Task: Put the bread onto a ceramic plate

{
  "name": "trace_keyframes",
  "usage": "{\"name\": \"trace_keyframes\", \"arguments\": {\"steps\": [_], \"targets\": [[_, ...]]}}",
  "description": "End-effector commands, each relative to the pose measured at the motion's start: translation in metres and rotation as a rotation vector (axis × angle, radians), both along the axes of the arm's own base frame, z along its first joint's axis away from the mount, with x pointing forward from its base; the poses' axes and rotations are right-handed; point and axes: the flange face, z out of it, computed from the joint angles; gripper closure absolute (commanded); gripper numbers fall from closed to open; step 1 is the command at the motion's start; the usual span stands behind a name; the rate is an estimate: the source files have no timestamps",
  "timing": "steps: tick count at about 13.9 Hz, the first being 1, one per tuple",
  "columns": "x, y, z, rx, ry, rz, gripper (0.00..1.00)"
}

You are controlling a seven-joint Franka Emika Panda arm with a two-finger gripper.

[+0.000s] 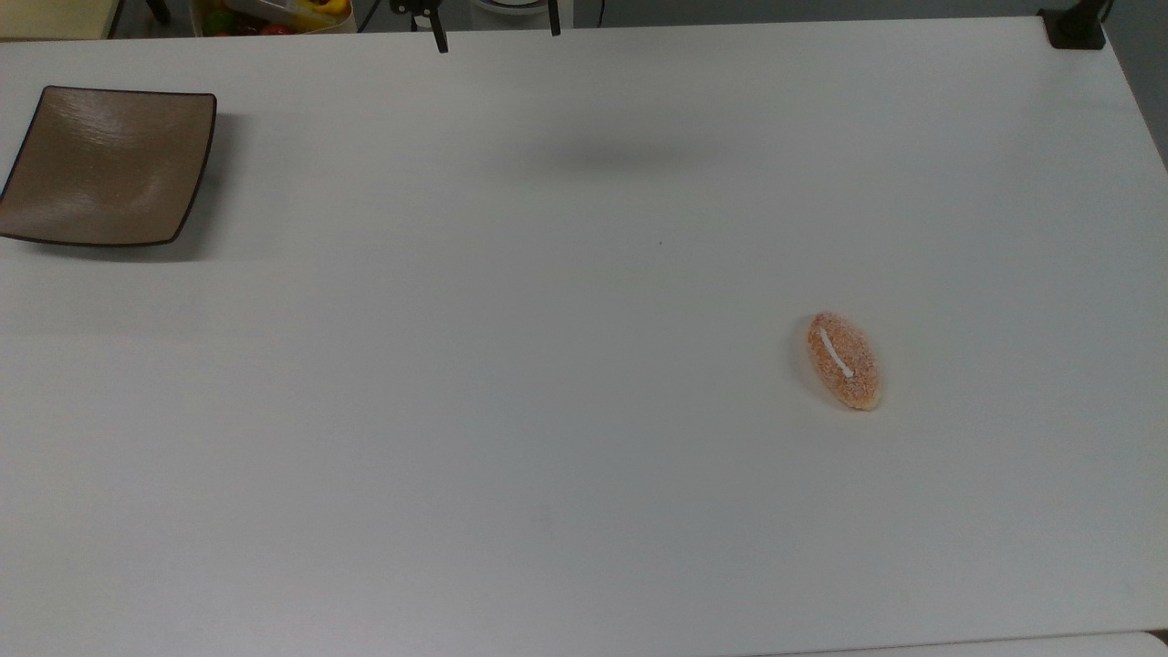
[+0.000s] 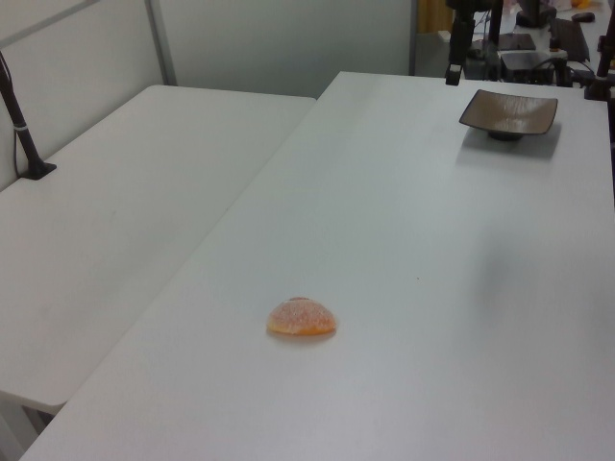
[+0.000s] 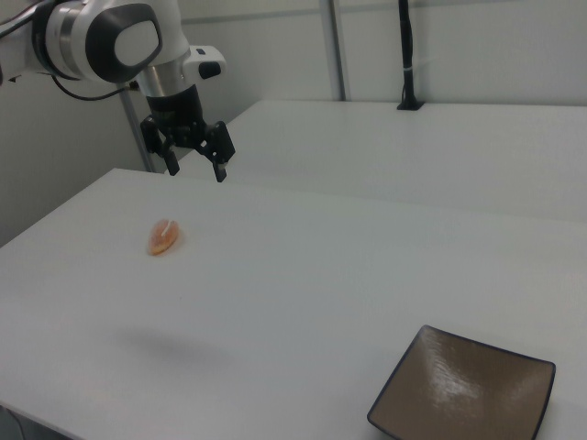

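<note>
White desk [image 1: 547, 383] carrying two objects, with a single robot arm [image 3: 101, 37] above it. Top view: the bread [image 1: 843, 360], a small oval orange-tan roll with a speckled crust and a thin white stripe, lies flat on the bare desk toward 3 o'clock of the surface, its long axis running from 11 to 5 o'clock. The ceramic plate [image 1: 108, 164], square, glossy brown with a dark rim and upturned corners, sits toward 10 o'clock, close to the desk's edge and well apart from the bread; its shallow centre holds nothing. A soft shadow falls on the desk near 12 o'clock. Left view: the bread [image 2: 302, 318] appears as a low dome in the foreground, the ceramic plate [image 2: 508, 113] at the far end toward 1 o'clock, raised on what seems to be a small foot, though this is hard to make out. A second white table [image 2: 115, 211] adjoins the desk. Right view: the claw [image 3: 193, 156] hangs in the air, pointing downward, its two black fingers [image 3: 221, 156] spread apart and gripping nothing. It stands above the desk, at about 1 o'clock from the bread [image 3: 164, 236] and clear of it. The ceramic plate [image 3: 463, 392] lies at 5 o'clock in the foreground.
</note>
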Motion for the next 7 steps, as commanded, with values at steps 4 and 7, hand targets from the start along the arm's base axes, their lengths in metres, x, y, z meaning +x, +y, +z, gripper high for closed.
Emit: {"name": "trace_keyframes", "arguments": {"steps": [4,7], "targets": [[0.009,0.022,0.01,0.025,-0.022,0.023,0.0],[0.022,0.059,0.015,0.032,-0.056,0.079,0.0]]}}
